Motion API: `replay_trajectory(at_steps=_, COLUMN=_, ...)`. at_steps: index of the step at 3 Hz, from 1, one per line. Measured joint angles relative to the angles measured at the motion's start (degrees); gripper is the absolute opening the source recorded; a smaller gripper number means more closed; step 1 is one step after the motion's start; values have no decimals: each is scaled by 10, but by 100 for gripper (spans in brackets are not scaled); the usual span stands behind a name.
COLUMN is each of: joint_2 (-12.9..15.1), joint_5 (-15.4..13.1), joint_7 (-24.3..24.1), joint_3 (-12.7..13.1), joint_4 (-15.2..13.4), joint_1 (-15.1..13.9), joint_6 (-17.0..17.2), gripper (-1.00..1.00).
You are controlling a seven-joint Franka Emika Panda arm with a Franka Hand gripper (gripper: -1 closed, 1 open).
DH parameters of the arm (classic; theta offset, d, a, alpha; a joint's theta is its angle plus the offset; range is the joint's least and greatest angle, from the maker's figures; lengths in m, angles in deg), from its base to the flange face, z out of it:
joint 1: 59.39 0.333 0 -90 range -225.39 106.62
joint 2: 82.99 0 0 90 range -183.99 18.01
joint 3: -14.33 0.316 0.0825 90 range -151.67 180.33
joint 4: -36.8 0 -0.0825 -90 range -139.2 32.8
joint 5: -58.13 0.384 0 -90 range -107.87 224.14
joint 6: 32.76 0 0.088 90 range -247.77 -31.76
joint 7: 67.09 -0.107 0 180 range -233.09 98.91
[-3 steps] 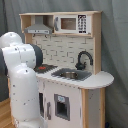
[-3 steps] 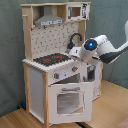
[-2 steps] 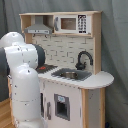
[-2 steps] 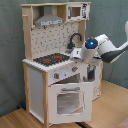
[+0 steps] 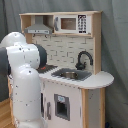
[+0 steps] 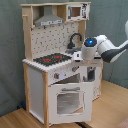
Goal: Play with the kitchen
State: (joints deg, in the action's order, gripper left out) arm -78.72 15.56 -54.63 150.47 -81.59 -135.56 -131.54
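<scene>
**Arm at the kitchen's front, little visibly played with yet**

Starting on the left of the second exterior view, there's the kitchen [image 6: 55,75], standing on the wood floor against the grey backdrop; the grey hood [image 6: 49,21] up top, the black-and-red stovetop [image 6: 51,59] below it, and lower down the windowed oven door [image 6: 66,101], which looks tilted open; moving right along the counter, the black faucet [image 6: 75,38] arches over the sink area, and the microwave [image 6: 75,10] sits in the upper right corner with its door apparently closed.

So how far along? My read is early or mid-play; nothing on the kitchen but the oven door looks opened, turned or moved, so whatever play is meant mostly looks still to come.

Further right now, and here's the arm [image 6: 107,49], coming in from the second exterior view's right; its white wrist with the blue ring hangs just in front of the counter's right end; the gripper [image 6: 90,74] points down beside the kitchen's front, right of the oven door and about level with the counter top; near it or touching it, I can't say which; whether it's released or clenched, I can't tell either.

In the first exterior view the arm's big white body [image 5: 22,75] fills the near left and hides the stove side; the sink [image 5: 70,74] and faucet show clear to its right.
</scene>
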Motion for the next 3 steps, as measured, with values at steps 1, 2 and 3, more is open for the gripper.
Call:
replay_trajectory(at_steps=1, joint_2=0, joint_5=33, joint_7=41, joint_3=-12, joint_4=-5, joint_1=-2, joint_6=-22, gripper=100)
replay_trajectory(at_steps=2, joint_2=0, joint_5=54, joint_7=79, joint_3=-32, joint_4=-15, joint_1=-2, joint_6=-54, gripper=100)
replay_trajectory(at_steps=3, joint_2=0, joint_5=65, joint_7=115, joint_3=-55, joint_4=-29, joint_1=-2, joint_6=-94, gripper=100)
